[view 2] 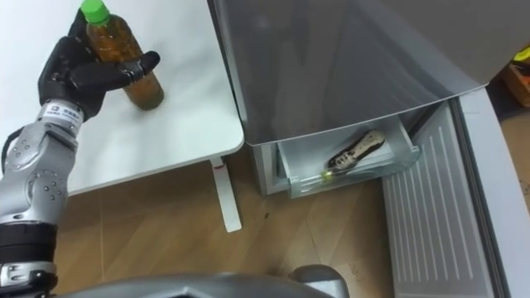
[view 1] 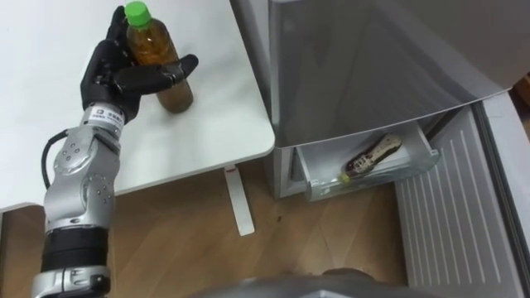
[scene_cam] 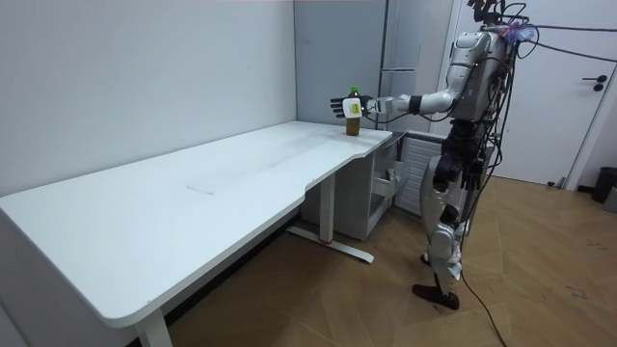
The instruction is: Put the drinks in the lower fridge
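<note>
step: take the drink | left hand (view 1: 124, 79) about to wrap fingers and thumb round the amber plastic bottle with green cap (view 1: 151, 43), upright at the white table's (view 1: 207, 124) corner | advice: grip firmly; keep it upright; bring it low to the open clear fridge drawer (view 1: 310, 178), beside the bottle lying there (view 1: 374, 156)

We've got the left arm reaching forward, bent at the elbow, approx. chest height in the room view, w/ the forearm coming in from lower left. Left hand (view 1: 106, 73) is still open round the bottle (view 1: 151, 45): fingers behind it, thumb across the front. We're standing upright.
</note>
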Robot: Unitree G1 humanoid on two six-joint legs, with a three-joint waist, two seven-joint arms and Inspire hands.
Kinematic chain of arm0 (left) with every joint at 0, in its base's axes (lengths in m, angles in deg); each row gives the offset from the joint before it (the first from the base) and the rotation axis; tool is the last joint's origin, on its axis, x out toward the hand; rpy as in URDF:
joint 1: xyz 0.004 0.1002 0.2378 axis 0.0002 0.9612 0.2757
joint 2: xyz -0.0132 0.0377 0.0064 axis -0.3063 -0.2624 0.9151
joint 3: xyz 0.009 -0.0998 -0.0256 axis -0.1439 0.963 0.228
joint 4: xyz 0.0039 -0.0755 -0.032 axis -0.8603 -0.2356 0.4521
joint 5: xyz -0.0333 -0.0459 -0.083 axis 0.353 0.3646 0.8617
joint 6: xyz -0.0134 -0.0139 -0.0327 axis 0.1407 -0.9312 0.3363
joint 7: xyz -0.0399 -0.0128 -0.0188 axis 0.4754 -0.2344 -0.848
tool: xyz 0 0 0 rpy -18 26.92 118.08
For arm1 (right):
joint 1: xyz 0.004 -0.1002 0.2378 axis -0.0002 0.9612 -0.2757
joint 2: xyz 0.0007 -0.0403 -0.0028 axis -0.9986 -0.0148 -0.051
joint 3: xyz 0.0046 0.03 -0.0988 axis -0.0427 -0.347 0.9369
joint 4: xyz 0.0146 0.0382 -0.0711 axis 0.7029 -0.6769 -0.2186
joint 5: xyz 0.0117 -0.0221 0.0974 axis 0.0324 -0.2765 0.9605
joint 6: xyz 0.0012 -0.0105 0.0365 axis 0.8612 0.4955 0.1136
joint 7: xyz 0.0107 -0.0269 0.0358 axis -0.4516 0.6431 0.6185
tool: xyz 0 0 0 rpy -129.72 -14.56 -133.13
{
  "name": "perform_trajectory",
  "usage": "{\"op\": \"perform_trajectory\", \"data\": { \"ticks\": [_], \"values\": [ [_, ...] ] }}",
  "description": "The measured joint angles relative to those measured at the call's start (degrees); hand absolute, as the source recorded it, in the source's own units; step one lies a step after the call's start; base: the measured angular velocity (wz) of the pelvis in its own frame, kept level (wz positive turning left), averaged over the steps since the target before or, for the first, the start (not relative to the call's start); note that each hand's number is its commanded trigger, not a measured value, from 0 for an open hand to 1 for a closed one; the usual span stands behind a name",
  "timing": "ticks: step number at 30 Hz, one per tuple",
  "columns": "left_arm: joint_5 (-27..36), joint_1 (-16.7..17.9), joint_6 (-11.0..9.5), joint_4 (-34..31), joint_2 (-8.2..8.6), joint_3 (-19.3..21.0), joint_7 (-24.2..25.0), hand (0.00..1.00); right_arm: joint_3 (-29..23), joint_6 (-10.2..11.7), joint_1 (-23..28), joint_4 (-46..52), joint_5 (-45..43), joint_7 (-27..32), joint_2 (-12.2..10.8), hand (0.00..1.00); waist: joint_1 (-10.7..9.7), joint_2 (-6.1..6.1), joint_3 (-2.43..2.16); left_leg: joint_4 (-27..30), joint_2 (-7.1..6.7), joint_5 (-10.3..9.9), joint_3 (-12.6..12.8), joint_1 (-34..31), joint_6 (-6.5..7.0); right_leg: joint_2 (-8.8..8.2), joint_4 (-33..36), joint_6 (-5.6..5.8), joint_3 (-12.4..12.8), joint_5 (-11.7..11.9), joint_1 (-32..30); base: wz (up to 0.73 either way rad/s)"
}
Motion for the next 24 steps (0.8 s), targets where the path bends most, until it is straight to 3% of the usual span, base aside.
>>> {"op": "perform_trajectory", "data": {
  "ticks": [9,14,24],
  "values": [
    [-0.02,0.01,0.44,0.12,-0.05,-0.36,-0.13,1.0,-0.56,0.01,-0.05,0.02,0.01,0.24,0.0,0.0,-0.86,0.3,0.2,-0.12,0.0,0.0,0.09,0.07,0.0,0.09,0.05,0.0,0.66,0.0,-0.04,0.0],
    [-0.02,0.01,1.94,0.12,-0.07,-0.52,-0.06,1.0,-0.63,0.07,-0.15,0.17,0.02,0.22,0.01,0.0,-0.79,0.21,0.25,-0.27,0.0,0.0,0.09,0.05,0.0,0.1,-0.01,0.0,0.65,0.0,-0.14,0.0],
    [-0.02,0.01,1.95,-0.03,-0.34,-0.56,-0.19,1.0,-0.64,0.16,-0.61,0.35,0.02,0.01,0.0,0.0,-0.85,0.09,0.22,-0.26,0.01,0.0,0.06,0.03,0.0,0.1,-0.01,0.0,0.67,-0.01,-0.13,0.0]
  ]
}}
